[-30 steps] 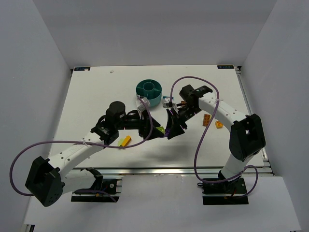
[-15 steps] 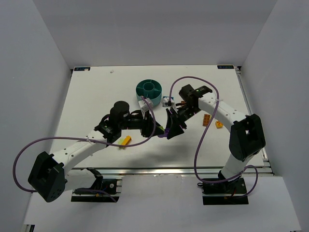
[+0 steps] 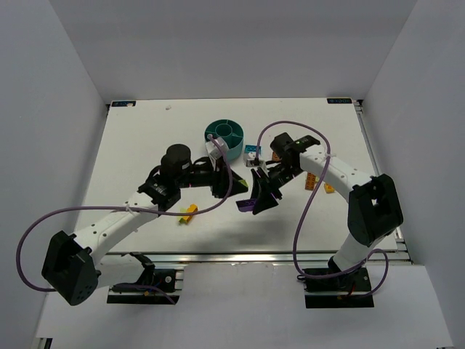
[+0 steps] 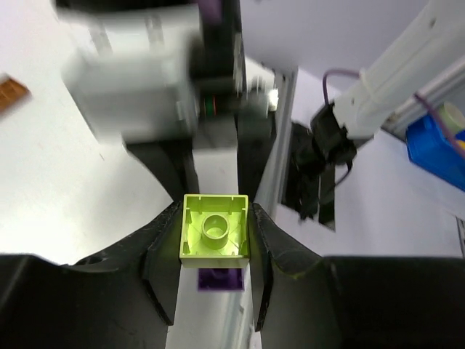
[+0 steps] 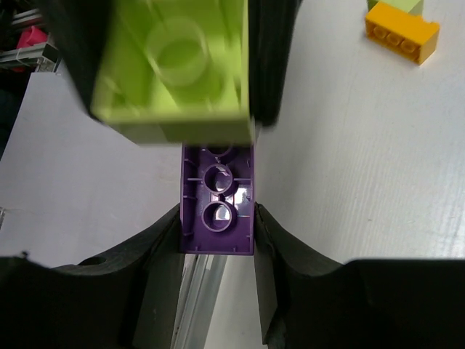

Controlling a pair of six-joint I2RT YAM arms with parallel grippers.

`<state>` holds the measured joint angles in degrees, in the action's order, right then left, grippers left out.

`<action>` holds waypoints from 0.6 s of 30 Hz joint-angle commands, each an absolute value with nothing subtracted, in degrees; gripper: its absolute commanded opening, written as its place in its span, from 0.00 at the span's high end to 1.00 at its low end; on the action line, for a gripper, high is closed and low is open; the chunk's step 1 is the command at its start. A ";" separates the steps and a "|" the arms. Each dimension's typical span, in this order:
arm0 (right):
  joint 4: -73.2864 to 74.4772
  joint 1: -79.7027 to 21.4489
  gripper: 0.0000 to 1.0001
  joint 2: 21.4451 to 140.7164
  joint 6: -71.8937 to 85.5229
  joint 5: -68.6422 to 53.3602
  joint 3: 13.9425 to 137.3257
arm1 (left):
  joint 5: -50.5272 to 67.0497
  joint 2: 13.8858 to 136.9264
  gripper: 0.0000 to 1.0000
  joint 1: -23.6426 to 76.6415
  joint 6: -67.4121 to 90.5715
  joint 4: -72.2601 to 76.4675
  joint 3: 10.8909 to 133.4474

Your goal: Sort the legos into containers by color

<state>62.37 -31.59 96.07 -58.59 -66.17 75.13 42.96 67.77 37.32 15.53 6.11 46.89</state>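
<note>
While the left gripper [image 4: 214,243] pinches a lime green brick [image 4: 214,225], the right gripper [image 5: 216,218] clamps a purple brick [image 5: 216,193] just beside it, near the teal bowl [image 3: 236,149].

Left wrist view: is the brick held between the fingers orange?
No, the brick between the left fingers is lime green, with its hollow underside facing the camera.

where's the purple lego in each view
Top external: purple lego just below the table's middle, at the tip of the right hand.
Left wrist: small, bottom centre, just below the lime lego.
Right wrist: centre, between the fingers, hollow underside to the camera.
Shared landmark: the lime lego right beside it.
</note>
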 commanded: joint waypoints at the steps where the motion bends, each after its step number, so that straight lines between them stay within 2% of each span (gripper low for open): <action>1: 59.86 -32.08 1.00 93.69 -58.27 -65.74 72.95 | 44.12 65.65 1.00 35.42 16.08 8.96 51.76; 7: 55.65 -32.17 1.00 91.67 -54.86 -63.46 70.67 | 43.25 66.01 1.00 31.73 17.66 9.15 53.26; 12: 37.50 -31.73 1.00 84.30 -43.79 -52.51 66.28 | 33.86 65.40 1.00 27.00 21.00 3.78 53.88; 18: 29.10 -31.20 1.00 79.37 -41.13 -38.18 66.35 | 23.75 61.53 1.00 24.79 29.34 1.76 50.54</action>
<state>37.58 -31.70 81.10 -43.72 -48.18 65.47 30.83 65.65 25.39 24.05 3.38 51.35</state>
